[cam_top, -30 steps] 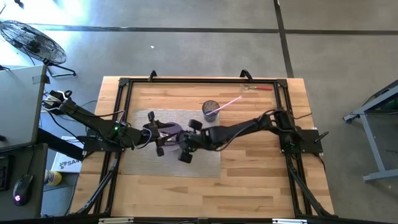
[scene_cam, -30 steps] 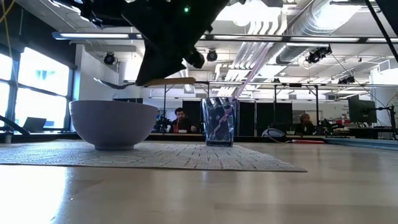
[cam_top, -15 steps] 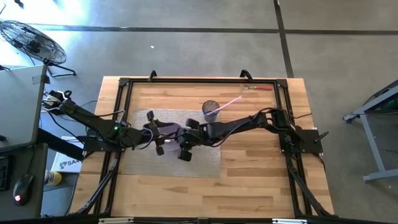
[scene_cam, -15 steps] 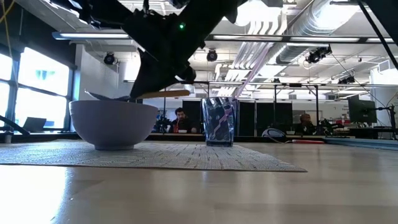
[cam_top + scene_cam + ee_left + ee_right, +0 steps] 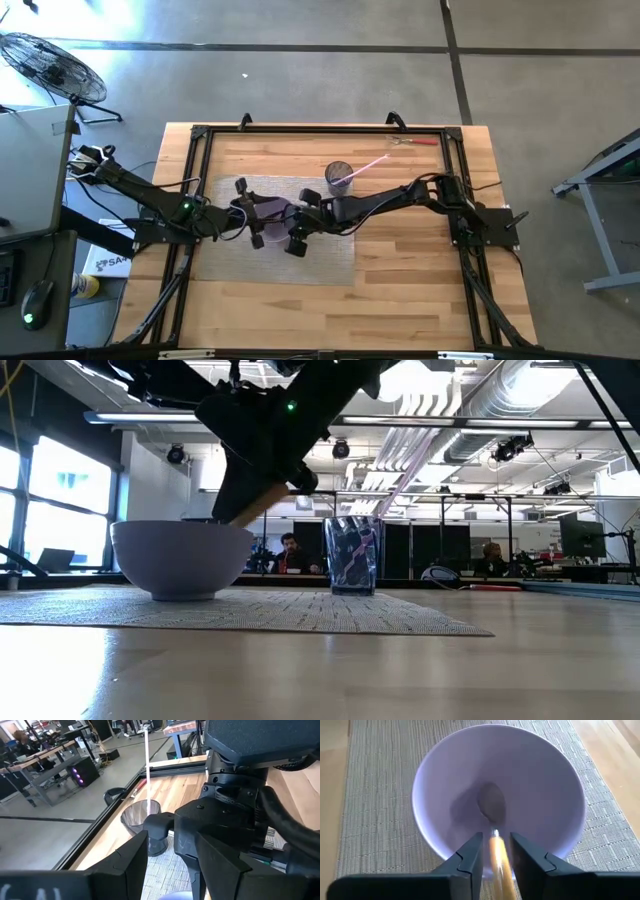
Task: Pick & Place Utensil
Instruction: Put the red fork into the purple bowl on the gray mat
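Grey concrete floor (image 5: 300, 80) with dark seam lines around a wooden table (image 5: 400, 290) edged by a black frame. Floor fan (image 5: 45, 65) at the top left, grey cabinet (image 5: 25, 170) on the left edge, grey cart (image 5: 610, 170) on the right. Low view: open workshop, exposed ceiling ducts (image 5: 480, 400), bright windows (image 5: 55, 490) on the left, 2 seated people (image 5: 290, 552) at desks far back, monitor (image 5: 578, 538) at right.
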